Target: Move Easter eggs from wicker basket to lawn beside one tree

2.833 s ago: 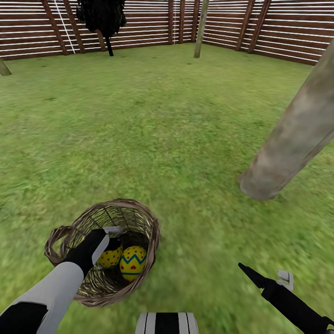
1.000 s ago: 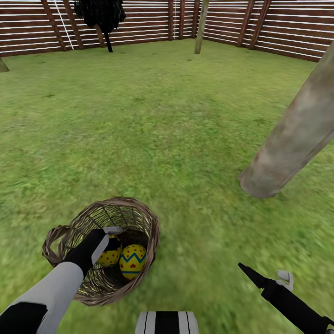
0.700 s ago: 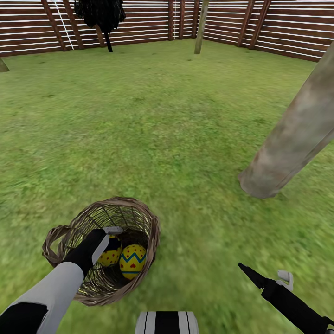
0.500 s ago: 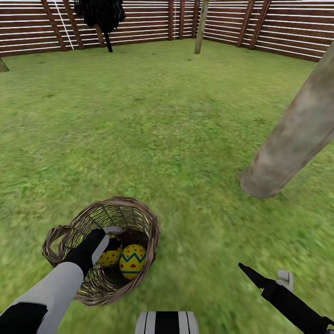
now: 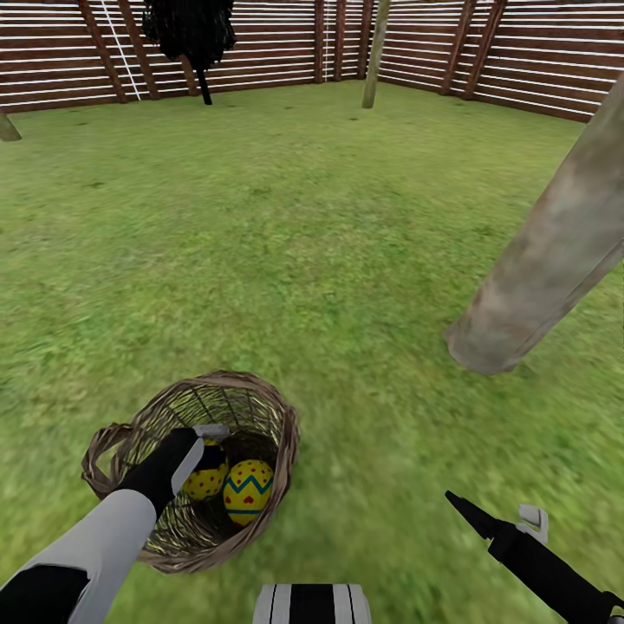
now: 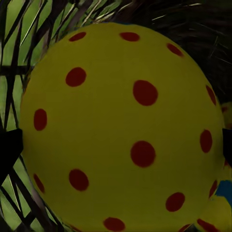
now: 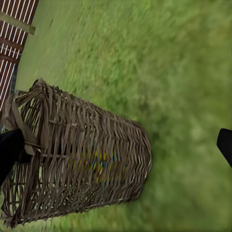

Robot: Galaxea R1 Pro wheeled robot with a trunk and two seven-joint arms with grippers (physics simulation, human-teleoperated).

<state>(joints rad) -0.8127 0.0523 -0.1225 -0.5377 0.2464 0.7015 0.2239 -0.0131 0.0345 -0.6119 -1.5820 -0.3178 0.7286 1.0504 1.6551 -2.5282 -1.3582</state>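
Left claw (image 5: 211, 440) inside the wicker basket (image 5: 276, 407) on the lawn (image 5: 312, 260), at the dotted egg (image 5: 206, 479).

The left wrist view showed this egg (image 6: 123, 128) smooth, yellow with red dots, between both dark fingertips (image 6: 8, 150); a firm grip I cannot confirm. The head view added the zigzag egg (image 5: 248, 491), upright beside it, and the grey-brown trunk (image 5: 546, 260) well apart. The right wrist view showed the open weave from outside, fingertips wide apart.
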